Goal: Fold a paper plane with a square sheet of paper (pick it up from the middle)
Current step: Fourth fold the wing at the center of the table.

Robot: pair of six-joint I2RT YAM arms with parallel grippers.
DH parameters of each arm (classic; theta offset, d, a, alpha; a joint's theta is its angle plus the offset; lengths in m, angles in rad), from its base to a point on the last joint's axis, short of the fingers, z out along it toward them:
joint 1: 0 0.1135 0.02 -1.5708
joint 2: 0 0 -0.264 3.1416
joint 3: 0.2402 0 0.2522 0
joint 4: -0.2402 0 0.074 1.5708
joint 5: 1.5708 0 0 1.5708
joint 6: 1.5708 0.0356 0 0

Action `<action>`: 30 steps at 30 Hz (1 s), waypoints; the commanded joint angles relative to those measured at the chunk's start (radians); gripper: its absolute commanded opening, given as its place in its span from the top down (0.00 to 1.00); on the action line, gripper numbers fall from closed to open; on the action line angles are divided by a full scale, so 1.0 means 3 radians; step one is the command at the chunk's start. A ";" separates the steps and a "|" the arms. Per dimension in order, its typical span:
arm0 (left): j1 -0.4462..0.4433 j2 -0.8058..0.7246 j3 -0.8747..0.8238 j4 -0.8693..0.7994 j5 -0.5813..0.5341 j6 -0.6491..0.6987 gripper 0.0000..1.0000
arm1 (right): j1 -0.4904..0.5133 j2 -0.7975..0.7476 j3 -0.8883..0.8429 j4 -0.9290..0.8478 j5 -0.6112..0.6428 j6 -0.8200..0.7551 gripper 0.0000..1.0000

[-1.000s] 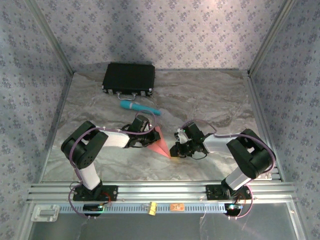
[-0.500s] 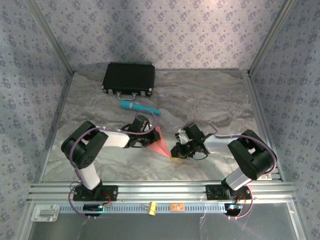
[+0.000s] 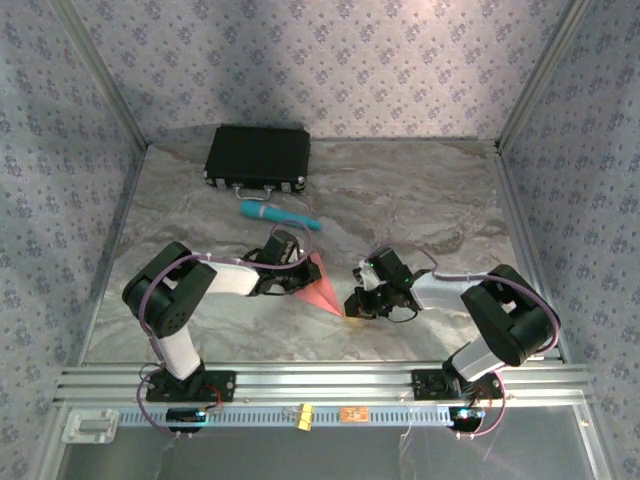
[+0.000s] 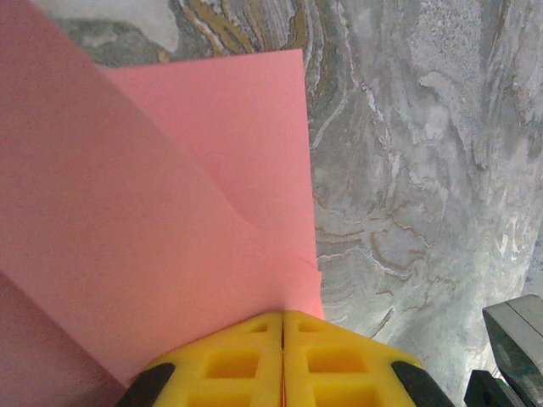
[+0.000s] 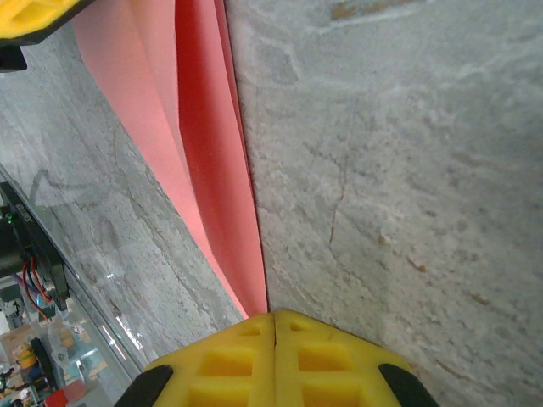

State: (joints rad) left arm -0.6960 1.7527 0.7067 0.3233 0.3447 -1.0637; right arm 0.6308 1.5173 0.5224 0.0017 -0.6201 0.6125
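The square sheet of paper (image 3: 322, 285) is a creased salmon-pink wedge standing on the marbled table between my two grippers. My left gripper (image 3: 298, 272) holds its far upper edge. In the left wrist view the yellow fingers (image 4: 246, 360) are pressed together, and the left gripper (image 4: 282, 315) is shut on the pink paper (image 4: 170, 186). My right gripper (image 3: 353, 305) sits at the wedge's near pointed end. In the right wrist view the right gripper (image 5: 273, 315) is shut, and the folded layers of the paper (image 5: 212, 170) narrow into its seam.
A black case (image 3: 258, 157) lies at the back left, with a teal cylinder (image 3: 278, 214) just in front of it. Metal frame posts and patterned walls close in the sides. An aluminium rail (image 3: 320, 380) runs along the near edge.
The right gripper's fingers have closed the last small gap on the paper's tip, and the right arm's elbow has shifted slightly right. The left arm and paper have stayed put.
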 commanded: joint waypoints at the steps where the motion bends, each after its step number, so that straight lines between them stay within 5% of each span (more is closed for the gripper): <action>1: 0.0016 0.0125 -0.0043 -0.0144 -0.0090 0.0028 0.91 | 0.0033 0.0058 -0.0062 -0.0456 0.0155 0.0009 0.93; 14: 0.0014 0.0099 -0.0040 -0.0162 -0.0091 0.0048 0.91 | -0.0001 -0.0407 0.0327 -0.0572 0.0142 -0.0037 0.91; 30: 0.0004 0.0101 -0.0030 -0.0165 -0.0085 0.0048 0.92 | 0.0275 0.0529 0.0989 -0.0297 0.0094 -0.0013 0.94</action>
State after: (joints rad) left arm -0.6960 1.7546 0.7067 0.3298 0.3447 -1.0634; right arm 0.7105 1.6394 0.7929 -0.0898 -0.5976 0.6125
